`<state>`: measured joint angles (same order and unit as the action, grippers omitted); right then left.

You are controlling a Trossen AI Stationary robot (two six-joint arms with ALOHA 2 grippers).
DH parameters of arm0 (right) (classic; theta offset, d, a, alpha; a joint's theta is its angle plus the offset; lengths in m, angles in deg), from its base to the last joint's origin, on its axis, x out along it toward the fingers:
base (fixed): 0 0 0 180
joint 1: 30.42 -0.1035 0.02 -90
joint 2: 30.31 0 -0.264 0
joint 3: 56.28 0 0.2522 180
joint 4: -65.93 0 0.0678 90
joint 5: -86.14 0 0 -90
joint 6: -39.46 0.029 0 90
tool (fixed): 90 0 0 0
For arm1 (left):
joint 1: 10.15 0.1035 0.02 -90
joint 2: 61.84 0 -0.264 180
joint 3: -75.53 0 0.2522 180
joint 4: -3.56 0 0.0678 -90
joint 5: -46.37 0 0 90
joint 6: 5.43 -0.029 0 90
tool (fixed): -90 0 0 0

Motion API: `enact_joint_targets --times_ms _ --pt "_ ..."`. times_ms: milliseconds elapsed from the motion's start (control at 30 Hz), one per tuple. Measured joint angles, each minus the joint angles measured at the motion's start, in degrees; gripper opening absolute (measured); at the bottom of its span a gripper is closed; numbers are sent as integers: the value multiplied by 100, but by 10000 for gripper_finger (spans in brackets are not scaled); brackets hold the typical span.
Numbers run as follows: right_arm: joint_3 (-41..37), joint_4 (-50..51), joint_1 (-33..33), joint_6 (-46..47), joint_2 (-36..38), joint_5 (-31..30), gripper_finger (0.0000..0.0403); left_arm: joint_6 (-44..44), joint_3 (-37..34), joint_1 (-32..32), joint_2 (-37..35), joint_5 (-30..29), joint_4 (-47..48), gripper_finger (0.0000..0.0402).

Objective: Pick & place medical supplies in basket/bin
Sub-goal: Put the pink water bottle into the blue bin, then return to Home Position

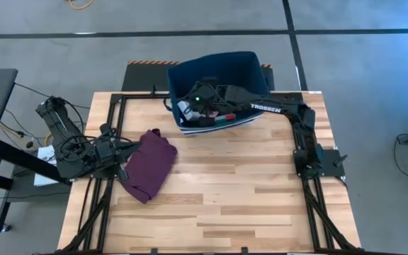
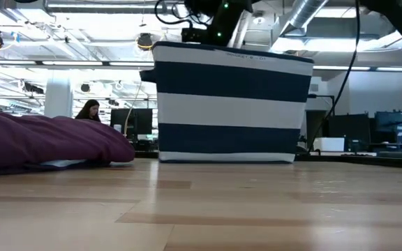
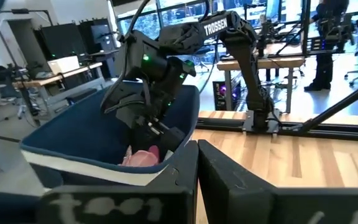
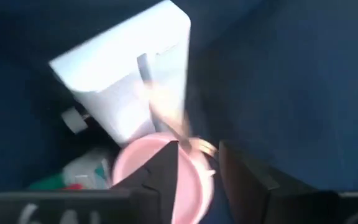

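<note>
The dark-blue striped bin [image 1: 222, 67] [image 2: 232, 104] [image 3: 86, 140] stands at the table's far edge. My right gripper [image 4: 197, 165] [image 3: 157, 127] reaches down inside it, open, just above the pink round disc [image 4: 132, 168] [image 3: 143, 157] with its tan cord [image 4: 199, 147]. A white box [image 4: 123, 81] and the teal-white-red box [image 4: 73, 177] lie in the bin beside the disc. My left gripper [image 3: 197, 162] [image 1: 122, 152] waits shut at the table's left, next to the maroon cloth. The pill organizer and the dark-blue oblong are out of view. My right gripper points down into the bin with one finger [image 4: 166, 171] over the pink disc's edge and the tan cord's loop [image 4: 201, 149] in the gap between the fingers. Whether the fingers touch the disc or the cord, I cannot tell.
The maroon cloth [image 1: 149, 164] [image 2: 40, 139] lies bunched on the table's left half, close to my left gripper. Bare wooden tabletop [image 1: 246, 191] stretches from the bin to the near edge. A person sits in the room behind the table.
</note>
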<state>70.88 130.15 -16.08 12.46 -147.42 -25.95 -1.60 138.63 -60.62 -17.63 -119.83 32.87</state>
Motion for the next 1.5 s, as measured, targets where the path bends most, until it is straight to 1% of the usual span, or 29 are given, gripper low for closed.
enact_joint_targets --times_ms 67,133,200,300,400,467,533,633,667,700,733,767,800,833,867,933,1000,1067,1100,1133,1200,1233,1267,1300,1367,1500 --pt "-2 21 -109 -139 65 -296 129 43 0 0 2 73 -2 0" --pt "71 24 -242 -320 126 -728 146 38 0 0 0 52 -2 0" --pt "343 152 -359 -360 135 -1099 162 -41 0 -1 2 -142 -9 0" --pt "863 417 -532 -475 187 -1406 180 -179 0 0 -4 -537 -112 0" --pt "1415 753 -741 -541 222 -1884 193 -592 0 -2 -4 -776 -357 0" --pt "1755 831 -912 -560 239 -2483 197 -1015 0 -7 -37 -1055 -510 0" --pt "2023 1035 -1105 -525 299 -3309 199 -1566 3 -9 -54 -1380 -704 0" --pt "2154 1778 -1317 -438 521 -4479 197 -2979 81 -70 -184 -1313 -734 0" --pt "2117 2137 -1369 -282 668 -4623 195 -3329 127 -134 -200 -1366 -776 0" --pt "2108 2587 -1410 -14 811 -4616 193 -3632 190 -189 -220 -1392 -748 0" --pt "2111 2962 -1445 364 950 -4451 192 -3892 265 -225 -271 -1399 -743 0" --pt "2116 3382 -1481 765 1121 -4068 190 -4060 336 -268 -325 -1374 -756 0" --pt "2113 3863 -1494 1196 1305 -3446 189 -4157 428 -311 -390 -1371 -743 0" --pt "2102 4048 -1493 1597 1472 -2740 188 -4238 537 -334 -483 -1375 -735 0" --pt "2001 3899 -1469 1882 1674 -2036 187 -4319 617 -341 -611 -1383 -732 0" --pt "1621 3723 -1349 1966 2210 -514 185 -4307 691 -343 -900 -1388 -702 0" --pt "1117 3194 -1312 1789 2724 701 185 -3867 685 -348 -1308 -1385 -373 0" --pt "378 2849 -1287 1571 3216 1649 186 -3039 589 -346 -1774 -1394 572 0" --pt "-48 2500 -1316 1476 3455 2016 187 -2413 552 -347 -2022 -1391 1217 0" --pt "-509 2219 -1363 1410 3693 2300 187 -1669 508 -347 -2264 -1300 1947 0" --pt "-1510 1677 -1437 1370 4204 2546 187 -87 460 -348 -2749 -591 3398 0" --pt "-2001 1301 -1468 1389 4490 2542 187 585 441 -348 -2971 -198 3928 0" --pt "-2504 971 -1483 1442 4798 2539 186 1139 380 -348 -3163 76 4276 0" --pt "-3023 609 -1477 1499 5110 2535 185 1494 288 -348 -3322 164 4486 0" --pt "-4025 -276 -1457 1576 5713 2529 184 1657 73 -350 -3570 43 4546 0" --pt "-5873 -2122 -1460 1607 6816 2765 182 1506 -178 -365 -3823 -71 4174 0"
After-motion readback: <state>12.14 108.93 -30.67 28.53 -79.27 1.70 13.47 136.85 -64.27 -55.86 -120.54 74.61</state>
